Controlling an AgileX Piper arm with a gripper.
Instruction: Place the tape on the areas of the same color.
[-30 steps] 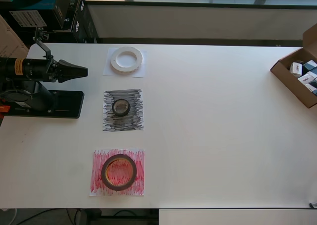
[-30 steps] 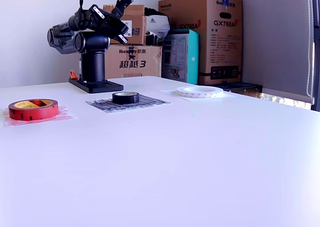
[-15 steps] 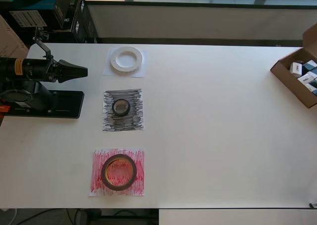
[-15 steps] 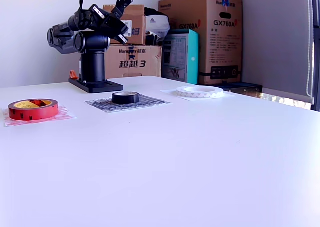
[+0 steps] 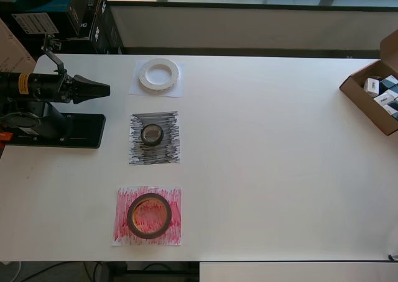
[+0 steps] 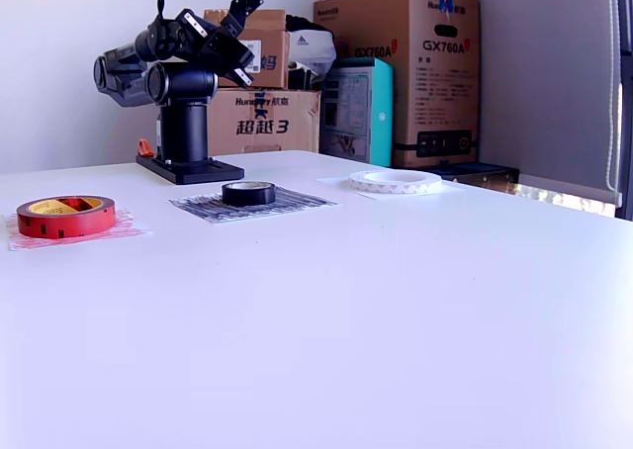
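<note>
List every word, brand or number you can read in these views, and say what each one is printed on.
"GX760A": printed twice on the tall brown box, once on each visible face.
"超越3", with a partly hidden word starting "Hun" above it: on the low brown box behind the arm's base.
Labels on the teal box, the yellow sticker on the arm and the small cartons in the open cardboard box are too small to read.
The tape rolls show no readable text.

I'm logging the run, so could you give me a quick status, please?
Gripper empty, parked by its base. White ring, black roll, red roll each on matching sheet. Nothing in the way.
</note>
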